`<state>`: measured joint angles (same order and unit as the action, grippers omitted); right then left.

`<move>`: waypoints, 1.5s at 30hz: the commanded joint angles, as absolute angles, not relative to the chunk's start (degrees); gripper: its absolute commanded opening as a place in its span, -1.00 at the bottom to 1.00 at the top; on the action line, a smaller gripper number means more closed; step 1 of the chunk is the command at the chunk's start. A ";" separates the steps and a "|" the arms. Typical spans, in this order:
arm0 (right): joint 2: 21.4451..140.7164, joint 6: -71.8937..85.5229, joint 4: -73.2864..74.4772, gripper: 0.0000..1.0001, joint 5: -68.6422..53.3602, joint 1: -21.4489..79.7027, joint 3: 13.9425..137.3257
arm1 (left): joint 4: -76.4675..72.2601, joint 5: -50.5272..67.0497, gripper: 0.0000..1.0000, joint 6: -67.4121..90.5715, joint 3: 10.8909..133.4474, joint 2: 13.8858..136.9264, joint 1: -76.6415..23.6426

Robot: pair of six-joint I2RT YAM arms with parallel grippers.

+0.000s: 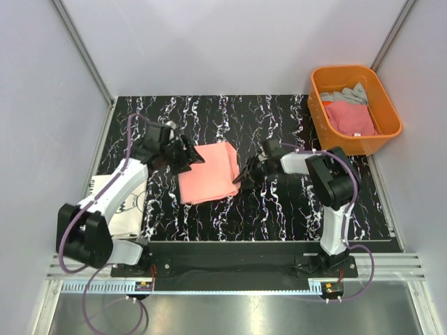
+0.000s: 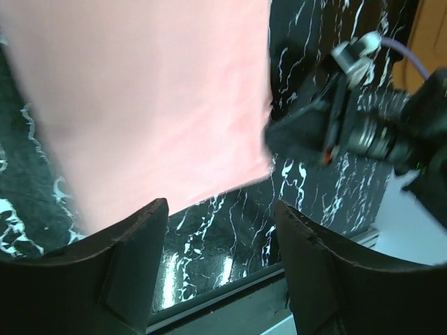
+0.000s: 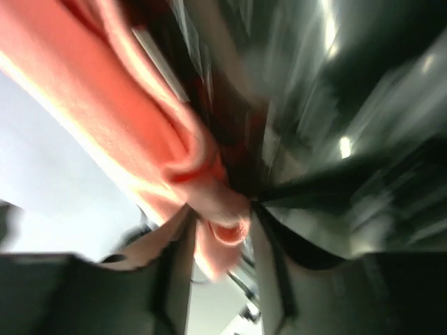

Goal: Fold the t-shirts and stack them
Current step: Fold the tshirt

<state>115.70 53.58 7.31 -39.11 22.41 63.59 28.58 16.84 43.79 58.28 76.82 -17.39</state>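
From above, you see the salmon-pink t-shirt lying folded in the middle of the black marbled table. It is a near-square pad, slightly longer from near to far, with its edges a little askew to the table's. You cannot tell which end is the neck. The left gripper sits at the shirt's far left corner and the right gripper at its right edge. Between them, the two hem the shirt in from both sides. Under the left arm, a white t-shirt with black print lies at the table's left edge. At the far right stands an orange tub holding a grey t-shirt and a deeper pink t-shirt, well apart from the folded one.

In the left wrist view, your left fingers stand spread, with only bare table between them. The salmon cloth fills the view beyond the tips. The right arm reaches in to the shirt's right edge.

The right wrist view is blurred. Even so, you can see the right fingers opening around a rolled fold of the salmon shirt at its edge. The rest of the cloth runs up to the left.
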 commanded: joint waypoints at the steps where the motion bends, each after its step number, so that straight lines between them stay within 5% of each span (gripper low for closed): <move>1: 107.07 58.37 0.53 -0.08 -35.51 27.33 56.35 | 29.35 12.93 0.35 43.07 65.19 80.93 -23.70; 6: 93.64 52.31 6.12 0.32 -29.20 26.11 49.05 | 35.76 0.29 0.29 42.19 73.46 87.35 -34.25; 12: 90.35 45.88 9.32 0.37 -31.10 22.16 47.20 | 38.75 -10.26 0.07 37.28 77.60 94.03 -40.60; 15: 91.31 44.48 8.62 0.29 -33.04 21.10 47.81 | 41.74 -15.18 0.06 36.39 79.53 97.90 -44.20; 23: 98.52 49.22 -3.68 -0.46 -39.81 19.07 47.72 | 43.24 -18.63 -0.04 35.77 84.11 105.20 -46.76; 37: 108.45 53.88 -12.30 -0.79 -44.74 19.07 52.11 | 46.23 -20.57 -0.07 34.72 90.09 113.64 -46.84; 40: 109.68 54.23 -12.57 -0.84 -44.82 19.16 53.34 | 46.32 -20.48 -0.17 34.54 90.35 114.69 -46.84; 45: 112.14 55.63 -14.59 -0.95 -45.96 19.16 54.75 | 46.41 -22.06 -0.75 33.23 91.31 115.49 -46.58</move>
